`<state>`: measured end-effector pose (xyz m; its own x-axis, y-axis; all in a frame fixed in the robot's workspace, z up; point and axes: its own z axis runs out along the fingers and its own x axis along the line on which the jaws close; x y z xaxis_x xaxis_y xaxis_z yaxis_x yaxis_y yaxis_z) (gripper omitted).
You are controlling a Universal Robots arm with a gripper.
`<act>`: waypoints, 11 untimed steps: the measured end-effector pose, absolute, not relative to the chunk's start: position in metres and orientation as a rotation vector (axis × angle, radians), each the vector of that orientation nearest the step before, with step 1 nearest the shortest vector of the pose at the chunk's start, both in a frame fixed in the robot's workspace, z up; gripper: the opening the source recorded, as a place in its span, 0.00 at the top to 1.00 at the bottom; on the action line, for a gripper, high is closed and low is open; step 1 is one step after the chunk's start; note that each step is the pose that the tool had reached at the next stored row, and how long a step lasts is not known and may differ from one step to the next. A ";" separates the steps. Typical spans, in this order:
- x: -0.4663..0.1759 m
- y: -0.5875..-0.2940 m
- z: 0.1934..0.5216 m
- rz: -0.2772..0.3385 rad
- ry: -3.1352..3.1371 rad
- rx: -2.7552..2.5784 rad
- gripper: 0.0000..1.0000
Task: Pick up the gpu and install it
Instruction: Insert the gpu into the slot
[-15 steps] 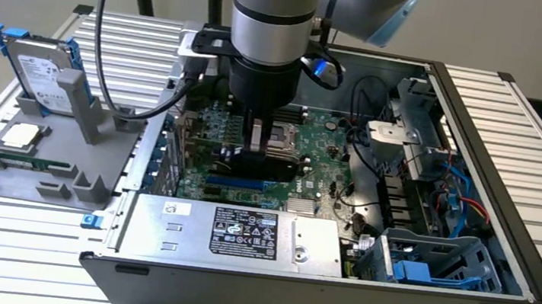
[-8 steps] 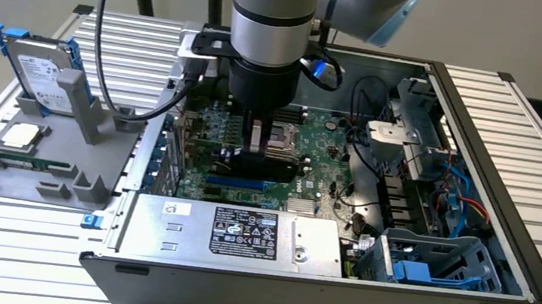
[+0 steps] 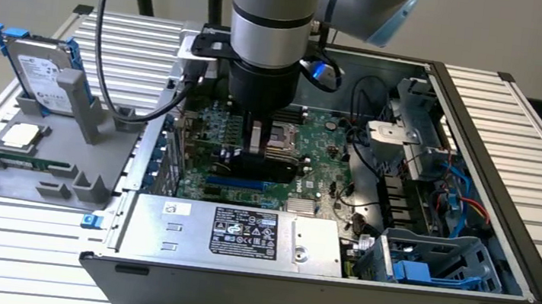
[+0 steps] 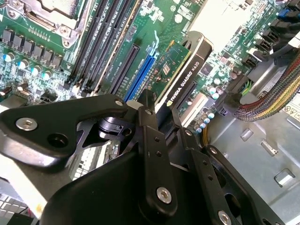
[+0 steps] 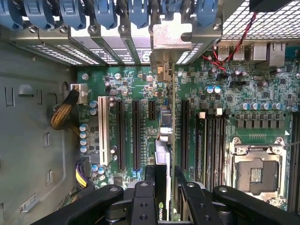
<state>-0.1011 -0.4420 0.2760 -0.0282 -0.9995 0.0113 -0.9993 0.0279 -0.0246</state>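
The gpu [image 4: 187, 77] is a green card with a black cooler, standing on edge over the motherboard [image 3: 326, 170] inside the open computer case [image 3: 508, 225]. My gripper [image 4: 164, 123] is shut on the card's upper edge, one finger on each face. In the first wrist view the gpu [image 5: 162, 154] runs edge-on between the expansion slots, in line with the rear bracket openings, with the gripper [image 5: 167, 182] around it. In the exterior view the gripper [image 3: 266, 148] hangs low over the board's middle. I cannot tell whether the card sits fully in its slot.
A grey tray [image 3: 1, 183] on the exterior view's left holds a hard drive [image 3: 40, 76], a processor [image 3: 19, 136] and a memory stick [image 3: 24, 162]. The power supply [image 3: 231, 236], drive cage [image 3: 432, 262], empty processor socket [image 5: 255, 171] and braided cables [image 4: 267, 101] crowd the case.
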 end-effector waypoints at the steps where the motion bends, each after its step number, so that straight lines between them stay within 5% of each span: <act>1: -0.101 -0.442 0.276 -0.040 2.246 -2.184 1.00; 11: -0.102 -0.442 0.272 -0.040 2.246 -2.183 1.00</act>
